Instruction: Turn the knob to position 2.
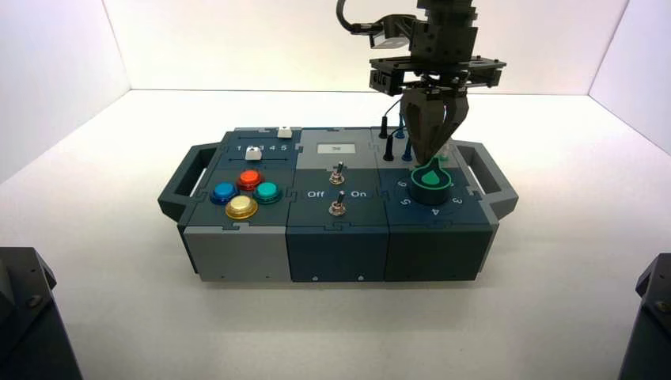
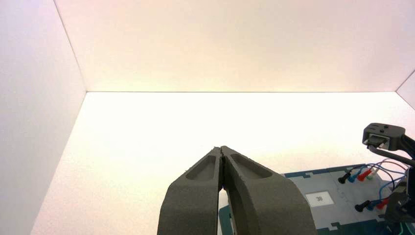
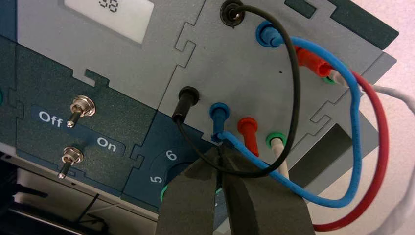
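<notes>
The knob (image 1: 430, 179), dark green with a mint top, sits at the box's front right, its pointer tip toward the back. My right gripper (image 1: 428, 162) hangs straight down with its tips just over that pointer tip. In the right wrist view the gripper (image 3: 221, 149) has its fingertips together and hides most of the knob; only a mint edge (image 3: 164, 193) shows. Dial digits 6 (image 3: 171, 155) and 5 (image 3: 156, 179) are plain, and 4 and 3 show in the high view. The digit 2 is hidden. My left gripper (image 2: 222, 148) is shut and empty, held away to the box's left.
Black, blue, red and white wires (image 3: 293, 98) loop right behind the knob, close to the right fingers. Two metal toggles (image 1: 337, 176) stand mid-box by Off/On lettering. Coloured buttons (image 1: 247, 192) and sliders (image 1: 253, 152) are on the left part. Handles (image 1: 484, 170) flank the box.
</notes>
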